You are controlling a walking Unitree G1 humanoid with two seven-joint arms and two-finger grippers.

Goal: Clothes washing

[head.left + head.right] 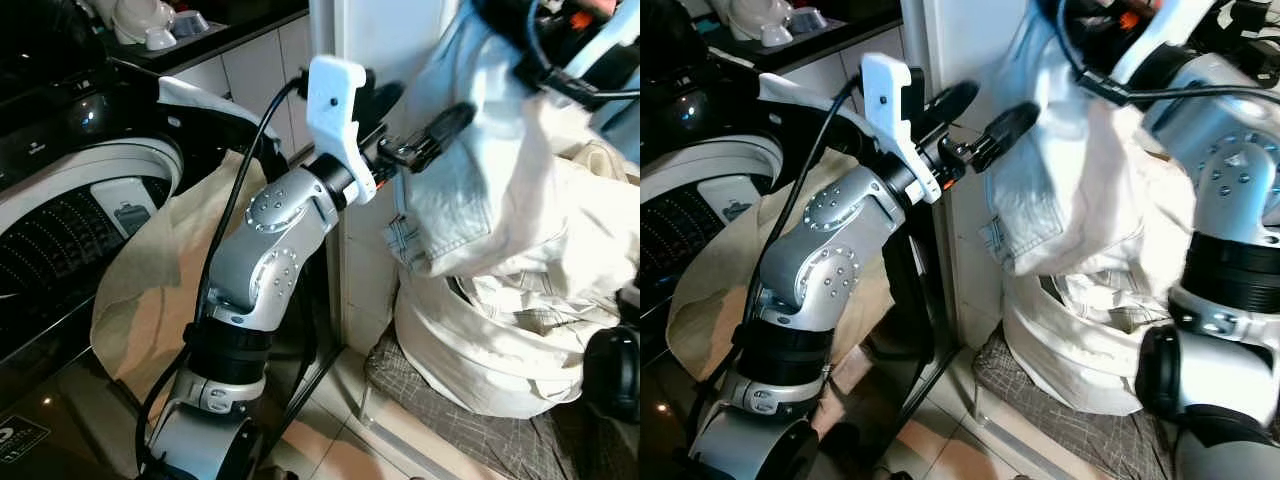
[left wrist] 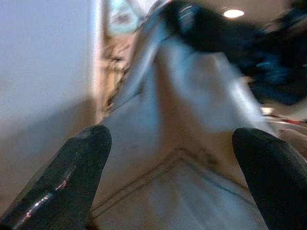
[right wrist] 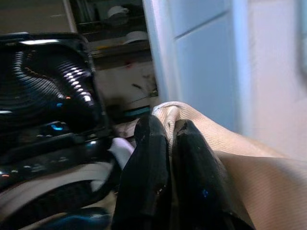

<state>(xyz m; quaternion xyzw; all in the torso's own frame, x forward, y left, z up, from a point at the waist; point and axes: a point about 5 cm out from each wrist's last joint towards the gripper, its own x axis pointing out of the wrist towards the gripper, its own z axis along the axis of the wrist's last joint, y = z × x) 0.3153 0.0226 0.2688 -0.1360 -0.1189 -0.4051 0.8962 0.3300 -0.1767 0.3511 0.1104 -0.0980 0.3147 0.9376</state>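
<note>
A cream garment [image 1: 500,170] hangs in the air at the right, above a heap of pale laundry [image 1: 500,340]. My right gripper [image 3: 163,127] is shut on a fold of the garment's cloth [image 3: 230,143] and holds it up from the top. My left gripper [image 1: 415,115] is raised at the garment's left edge, open, with nothing between its fingers [image 2: 72,167]. The garment [image 2: 192,96] lies just ahead of them. The washing machine [image 1: 70,200] stands at the left with its drum opening showing.
A beige cloth [image 1: 150,270] drapes over the washer's front edge beside my left arm. A white pillar [image 1: 375,30] stands behind the left gripper. The heap rests on a checked fabric [image 1: 480,430]. Dishes [image 1: 145,22] sit on a counter behind the washer.
</note>
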